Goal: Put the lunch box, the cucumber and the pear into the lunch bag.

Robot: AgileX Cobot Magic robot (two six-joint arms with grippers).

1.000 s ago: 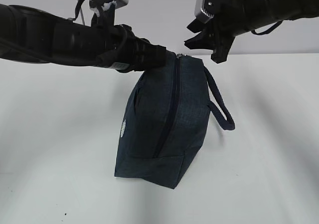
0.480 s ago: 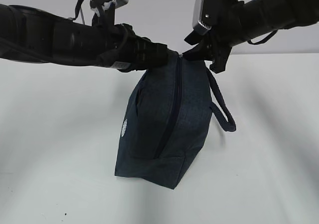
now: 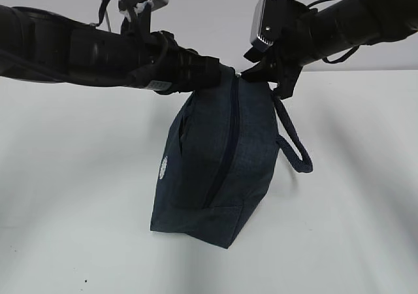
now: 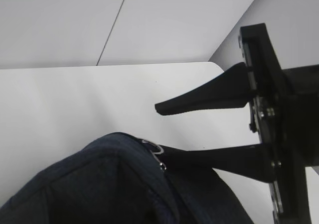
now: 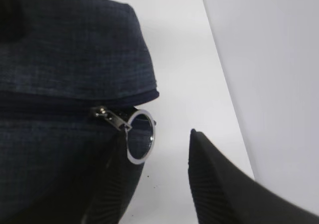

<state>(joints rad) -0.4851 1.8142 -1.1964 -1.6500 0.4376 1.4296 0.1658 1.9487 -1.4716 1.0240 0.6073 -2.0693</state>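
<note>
The dark navy lunch bag (image 3: pixel 215 157) hangs tilted, its lower corner on the white table, zipper running down its face. My left gripper (image 3: pixel 219 75) is shut on the fabric at the bag's top corner; in the left wrist view its jaws are hidden behind the lunch bag (image 4: pixel 99 184). My right gripper (image 3: pixel 266 80) stands open at the top end of the zipper. Against its left finger lies the metal ring pull (image 5: pixel 139 136), with the other finger well apart. The ring pull (image 4: pixel 155 148) shows there too. The lunch box, cucumber and pear are out of view.
One looped strap handle (image 3: pixel 294 147) hangs off the bag's right side. The white table (image 3: pixel 78 176) stretches around the bag, with a pale wall behind it. The table's rounded far corner (image 4: pixel 212 64) shows in the left wrist view.
My right gripper has come down from above the bag to the zipper's top end, jaws still open. The strap handle has shifted slightly. The left arm holds still.
</note>
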